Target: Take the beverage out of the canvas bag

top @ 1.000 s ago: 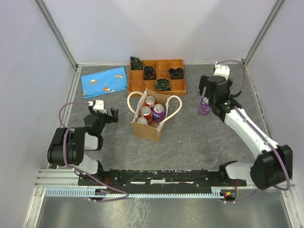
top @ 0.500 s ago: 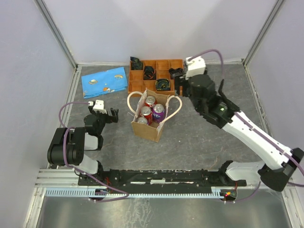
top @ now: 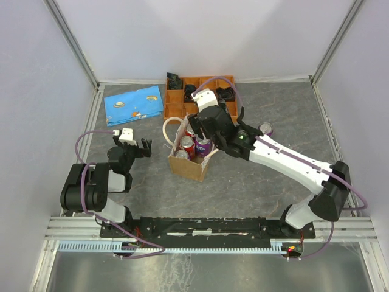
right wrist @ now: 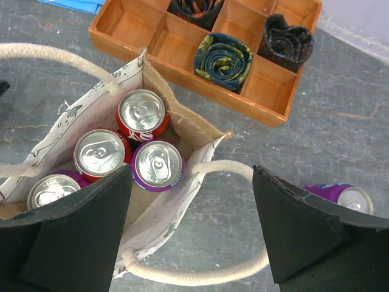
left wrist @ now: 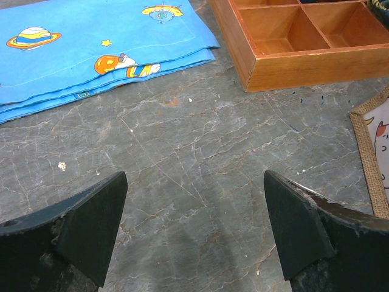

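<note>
The tan canvas bag (top: 185, 164) stands mid-table with cream rope handles (right wrist: 200, 277). It holds several cans: two red ones (right wrist: 141, 112), a purple one (right wrist: 157, 165) and another at the left (right wrist: 53, 190). My right gripper (right wrist: 192, 182) hovers open above the bag's right side and handle, holding nothing; in the top view it (top: 200, 135) covers part of the bag's mouth. A purple can (top: 265, 129) stands on the table right of the bag, also in the right wrist view (right wrist: 339, 196). My left gripper (left wrist: 194, 182) is open and empty, low over the table left of the bag (left wrist: 371, 164).
An orange compartment tray (top: 200, 97) with rolled dark items sits behind the bag, also in the right wrist view (right wrist: 200, 67) and the left wrist view (left wrist: 292, 48). A blue printed cloth (top: 134, 103) lies at the back left, also in the left wrist view (left wrist: 91, 36). Walls enclose the table.
My right arm has swung left from the purple can at the right, leaving it on the table, and is now over the bag. The left arm has not moved.
</note>
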